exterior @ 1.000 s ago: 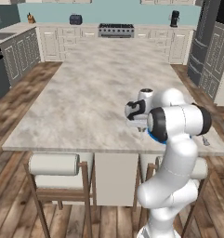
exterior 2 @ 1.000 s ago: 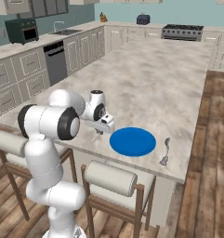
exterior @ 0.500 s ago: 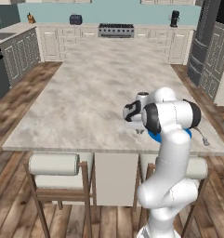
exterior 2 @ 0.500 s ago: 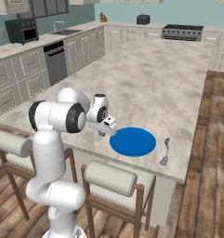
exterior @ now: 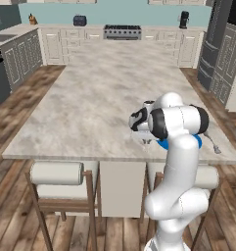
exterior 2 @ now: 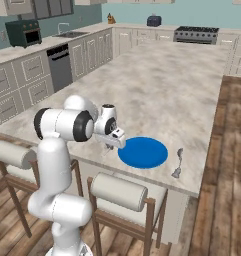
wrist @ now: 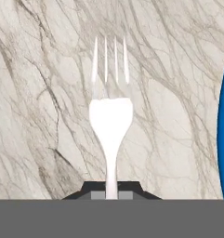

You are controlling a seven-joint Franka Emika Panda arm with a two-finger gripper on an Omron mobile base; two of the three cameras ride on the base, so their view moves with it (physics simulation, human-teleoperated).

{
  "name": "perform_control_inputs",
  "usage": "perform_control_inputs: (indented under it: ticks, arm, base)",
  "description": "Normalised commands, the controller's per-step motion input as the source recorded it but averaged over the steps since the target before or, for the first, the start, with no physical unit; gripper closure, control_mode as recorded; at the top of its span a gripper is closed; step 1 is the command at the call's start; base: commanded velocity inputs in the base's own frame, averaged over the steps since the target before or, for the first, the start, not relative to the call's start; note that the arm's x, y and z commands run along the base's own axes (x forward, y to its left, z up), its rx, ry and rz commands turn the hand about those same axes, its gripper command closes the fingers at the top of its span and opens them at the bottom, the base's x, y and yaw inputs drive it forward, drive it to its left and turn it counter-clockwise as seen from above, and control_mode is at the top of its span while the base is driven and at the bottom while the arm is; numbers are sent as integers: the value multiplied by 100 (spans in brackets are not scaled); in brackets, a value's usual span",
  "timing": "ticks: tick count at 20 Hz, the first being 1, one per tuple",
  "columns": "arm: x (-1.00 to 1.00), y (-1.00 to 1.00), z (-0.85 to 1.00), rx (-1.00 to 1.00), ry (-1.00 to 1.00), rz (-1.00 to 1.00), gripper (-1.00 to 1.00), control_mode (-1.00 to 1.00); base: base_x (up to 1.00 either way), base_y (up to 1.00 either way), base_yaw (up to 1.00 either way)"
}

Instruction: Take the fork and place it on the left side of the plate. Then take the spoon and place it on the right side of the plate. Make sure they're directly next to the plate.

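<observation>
Nearest, in the hand view, the two-finger gripper is clamped on the thin handle of the slim, pale silver-grey fork, whose tines point away over the marbled stone counter. Just beyond, the flat round bright blue plate lies near the counter's front edge, with the gripper hovering at its left rim. Farther right, past the plate, rests the small grey metallic spoon. The fork step seems in hand; next, it likely needs lowering and releasing directly beside the plate's left edge.
</observation>
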Motion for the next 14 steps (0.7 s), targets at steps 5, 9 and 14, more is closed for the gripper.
perform_control_inputs:
  ticks: [5, 9, 14]
  arm:
    - [9, 0, -24, 1, 0, 0, 100, -100]
    - [19, 0, -23, 1, 0, 0, -100, -100]
    - [-19, 0, -3, 0, -3, 0, -100, -100]
  base:
    - [0, 0, 0]
    - [0, 0, 0]
    - [0, 0, 0]
